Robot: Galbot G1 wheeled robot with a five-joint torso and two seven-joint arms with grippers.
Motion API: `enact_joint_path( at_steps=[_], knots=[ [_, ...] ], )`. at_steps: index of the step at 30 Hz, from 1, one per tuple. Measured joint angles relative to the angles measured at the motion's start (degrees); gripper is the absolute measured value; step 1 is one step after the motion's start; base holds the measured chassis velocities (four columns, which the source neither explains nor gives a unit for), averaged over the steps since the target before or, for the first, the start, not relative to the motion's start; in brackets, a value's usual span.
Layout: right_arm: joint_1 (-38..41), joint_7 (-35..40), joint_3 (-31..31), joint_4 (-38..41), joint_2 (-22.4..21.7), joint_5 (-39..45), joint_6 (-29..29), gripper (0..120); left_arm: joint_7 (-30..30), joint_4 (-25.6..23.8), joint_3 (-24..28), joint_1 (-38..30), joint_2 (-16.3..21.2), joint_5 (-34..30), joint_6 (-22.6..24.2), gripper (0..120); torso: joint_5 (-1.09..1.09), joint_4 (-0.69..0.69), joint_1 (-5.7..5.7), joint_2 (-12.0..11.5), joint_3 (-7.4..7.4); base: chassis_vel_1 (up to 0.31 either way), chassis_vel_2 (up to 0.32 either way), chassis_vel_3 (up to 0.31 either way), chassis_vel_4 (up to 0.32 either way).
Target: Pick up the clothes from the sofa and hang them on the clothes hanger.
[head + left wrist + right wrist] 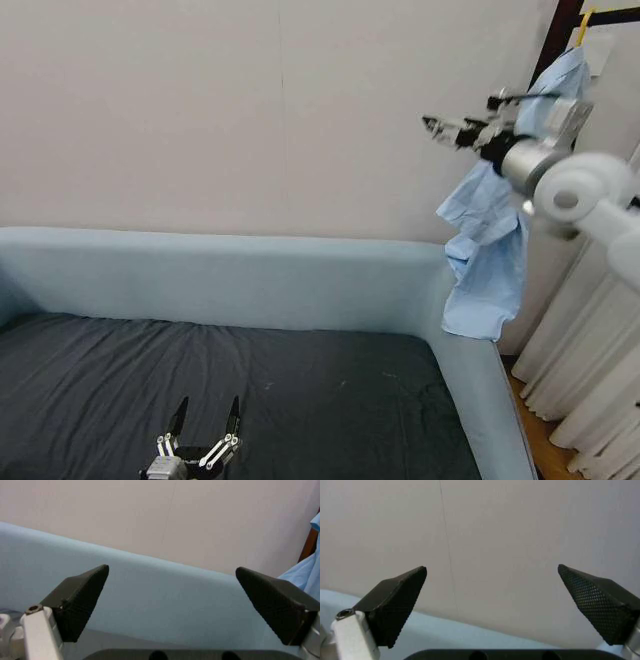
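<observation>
Firstly, low over the front of the seat of the light blue fabric sofa [250,275], the left gripper [210,410] hangs with its two black fingers spread wide and nothing between them. It points toward the sofa's backrest. Under it lies the dark grey, slightly creased seat cushion [320,380].

Higher, above the sofa's right end, the right gripper [433,129] is raised well over the backrest. Its jaws are also fully apart and hold nothing; between them we see the plain white wall [250,110] and the top of the backrest.

The task's thing, a light blue cotton shirt [485,260], hangs just beyond the sofa's right end. It drops from a dark wooden stand [560,25], where a yellow hook [585,15] shows above the collar. Its lower hem reaches down to the corner of the sofa's right armrest; we cannot tell if it touches there.

We judge that the hanging step is at its end, because the shirt is carried by the stand and not by a gripper. The next move calls for drawing the right arm clear, slowly, since its wrist is close before the cloth and could catch a fold and pull the shirt down.

To the right of the sofa, white pleated curtains [590,370] fall to a brown wooden floor [545,430]. They leave little room on that side.
</observation>
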Motion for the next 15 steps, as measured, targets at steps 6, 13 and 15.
enact_joint_path(
  at_steps=[6,13,15],
  knots=[
    [-20.5,-2.6,11.9,4.2,-1.2,-8.0,2.9,100,0.6,0.1,-0.1,-0.3,-0.6,0.0,0.0,100,0.01,0.01,0.0,0.0,0.01,0.0,0.0,0.0,0.0],
    [-60.5,-8.4,37.6,11.4,1.8,-26.0,11.2,100,0.7,0.7,-0.5,-0.6,-1.1,0.8,0.5,100,0.03,-0.03,-0.01,0.0,-0.01,0.0,0.0,0.0,0.0],
    [-64.2,-9.3,40.7,12.0,3.2,-28.3,11.7,100,0.6,0.7,-0.5,-0.6,-1.1,0.8,0.8,100,-0.02,0.0,-0.01,0.0,-0.01,0.0,0.0,0.0,0.0]
  ],
)
